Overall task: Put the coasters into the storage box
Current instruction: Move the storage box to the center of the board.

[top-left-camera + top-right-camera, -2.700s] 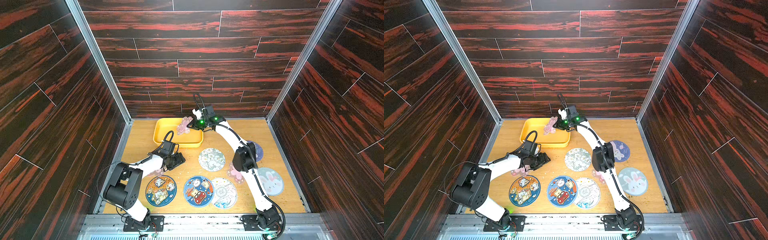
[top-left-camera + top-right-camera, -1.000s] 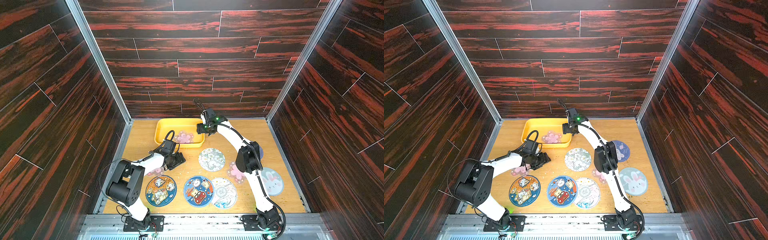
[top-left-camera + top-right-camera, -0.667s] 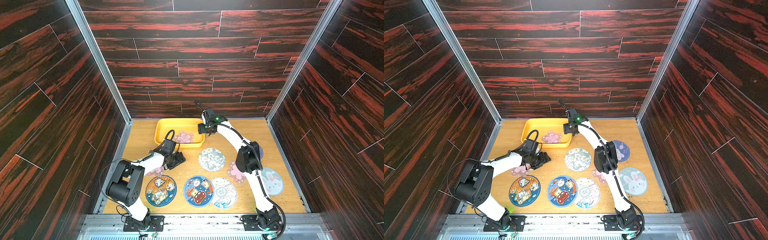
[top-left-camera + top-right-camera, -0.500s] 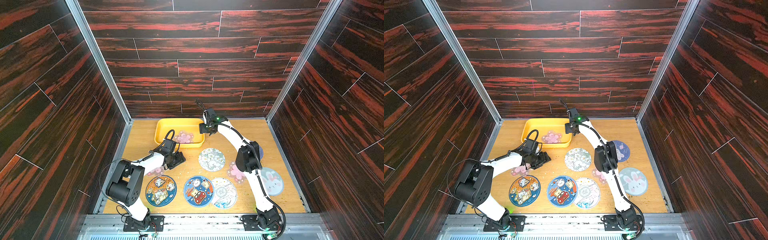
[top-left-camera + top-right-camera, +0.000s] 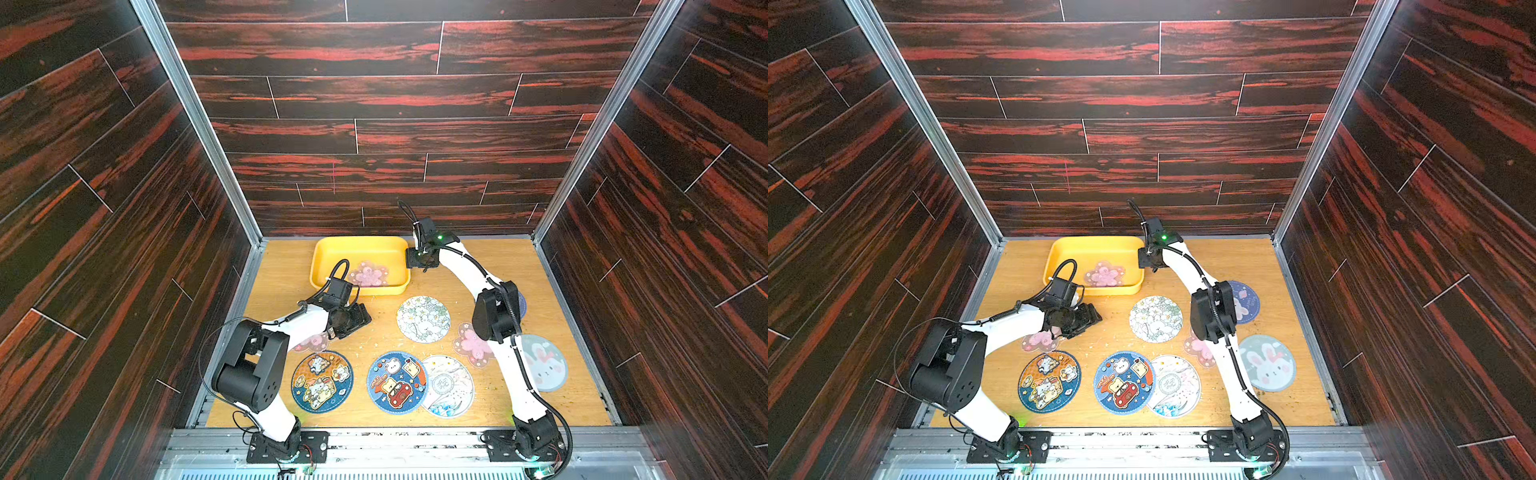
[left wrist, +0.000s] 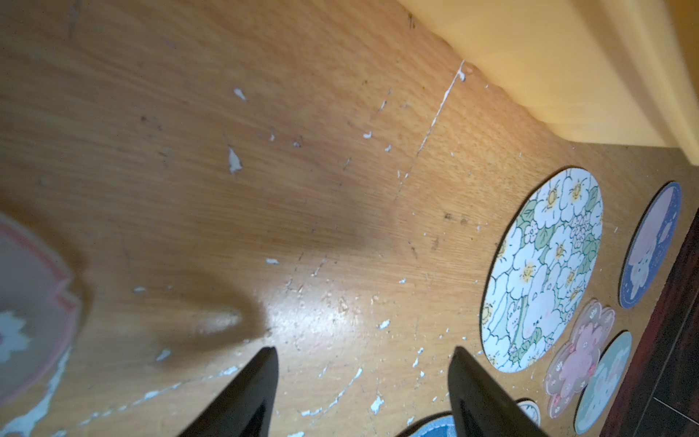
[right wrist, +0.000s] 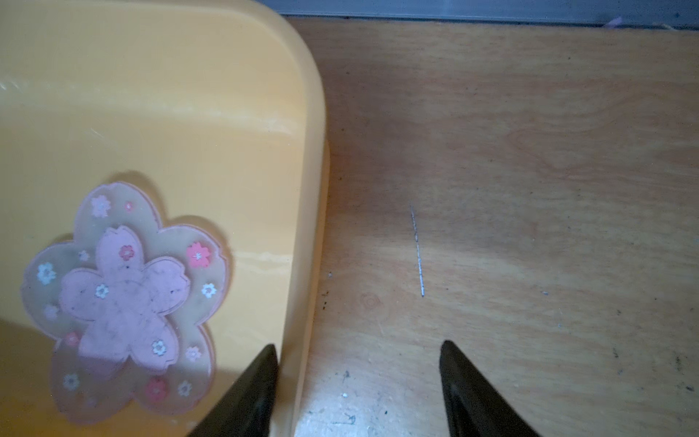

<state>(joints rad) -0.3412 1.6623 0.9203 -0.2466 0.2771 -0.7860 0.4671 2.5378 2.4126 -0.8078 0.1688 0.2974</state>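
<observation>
Right gripper (image 7: 358,346) has released the pink blossom coaster (image 5: 368,275) flat into the yellow storage box (image 5: 357,253), mid-frame, and now straddles its frame-right wall, jaws parted and empty, liable to drag it on retreat; left gripper (image 6: 363,352) likewise parted, empty.

In both top views my left arm covers most of a pink blossom coaster (image 5: 312,342); I see only some petals. The right arm crosses a second blossom coaster (image 5: 471,347) and one edge of the bunny coaster (image 5: 546,368). In a top view its elbow hides almost all of the dark blue coaster (image 5: 523,306). The wave coaster (image 5: 453,388) lies partly under the blue cartoon coaster (image 5: 395,382). From above, the wrist blocks the fingers of the right gripper (image 7: 355,350); its own camera shows only their tips. In the left wrist view a pink-rimmed coaster (image 6: 30,321) is blurred and cut by the picture edge. There the storage box (image 6: 548,75) shows only an outer wall.
</observation>
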